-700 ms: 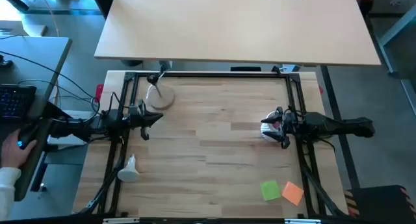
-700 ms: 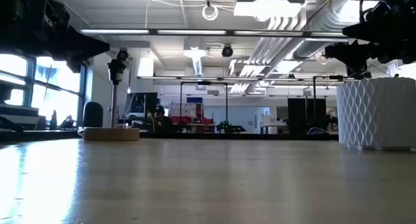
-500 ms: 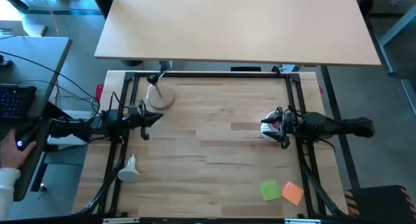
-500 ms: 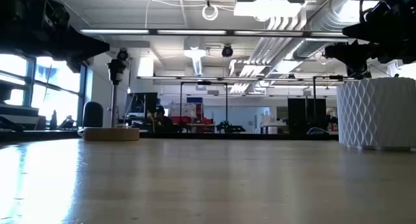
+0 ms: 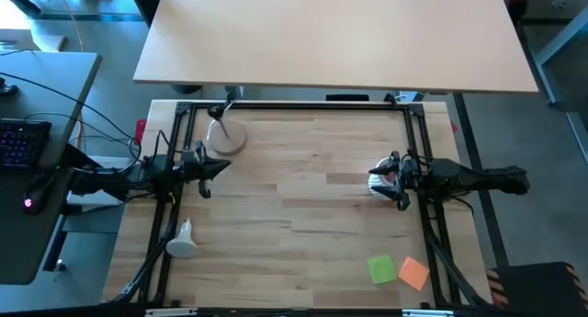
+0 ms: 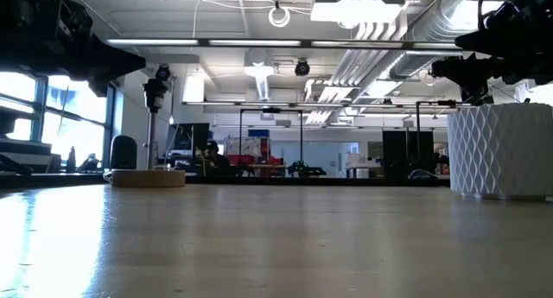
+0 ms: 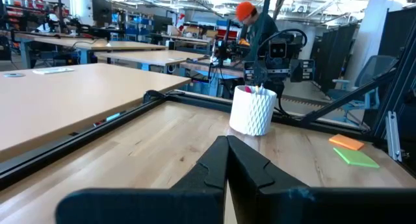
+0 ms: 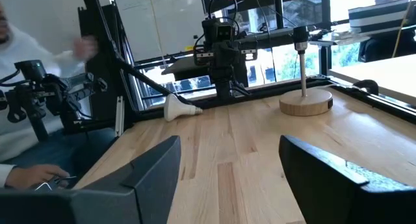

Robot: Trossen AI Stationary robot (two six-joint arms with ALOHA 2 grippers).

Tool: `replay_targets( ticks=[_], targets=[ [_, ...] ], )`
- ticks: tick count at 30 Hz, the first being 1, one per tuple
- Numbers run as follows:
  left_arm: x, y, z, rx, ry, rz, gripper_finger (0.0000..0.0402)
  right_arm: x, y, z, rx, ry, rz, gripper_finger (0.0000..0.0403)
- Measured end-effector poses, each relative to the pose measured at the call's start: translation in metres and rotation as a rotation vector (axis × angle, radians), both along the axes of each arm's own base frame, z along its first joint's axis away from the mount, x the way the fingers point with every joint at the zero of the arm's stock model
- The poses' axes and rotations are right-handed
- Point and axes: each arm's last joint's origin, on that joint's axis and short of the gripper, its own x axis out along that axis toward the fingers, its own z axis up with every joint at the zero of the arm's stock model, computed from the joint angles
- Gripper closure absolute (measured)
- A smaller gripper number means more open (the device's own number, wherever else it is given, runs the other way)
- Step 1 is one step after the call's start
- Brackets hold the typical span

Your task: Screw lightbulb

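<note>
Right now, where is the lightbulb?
In the high view, the lightbulb lies on its side near the table's front left corner, below the left hand.

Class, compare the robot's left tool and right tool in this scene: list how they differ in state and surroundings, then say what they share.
The left tool is shut, its fingers pressed together; the right tool stands open with a wide gap. The right tool sits right at the white cup; the left tool has bare table before it, with the lamp base and lightbulb off to either side. Both are dark, empty and face inward.
</note>
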Motion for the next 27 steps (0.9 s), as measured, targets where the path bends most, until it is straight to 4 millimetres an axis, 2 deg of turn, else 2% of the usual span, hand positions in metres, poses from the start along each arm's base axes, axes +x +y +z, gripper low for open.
replay_targets(
  ticks=[18, 24, 27],
  targets=[
    [0.0, 0.0, -0.0001, -0.002, 0.0, 0.0, 0.0402, 0.0, 0.0, -0.0001, 0.0, 0.001, 0.0, 0.0144],
    [0.0002, -0.0013, 0.0017, -0.212, -0.073, -0.059, 0.0401, 0.0, 0.0, 0.0, 0.0, 0.0, 0.0, 0.0144],
    [-0.0003, 0.0004, 0.0049, -0.339, -0.148, -0.013, 0.0402, 0.0, 0.0, 0.0, 0.0, 0.0, 0.0, 0.0144]
  ],
)
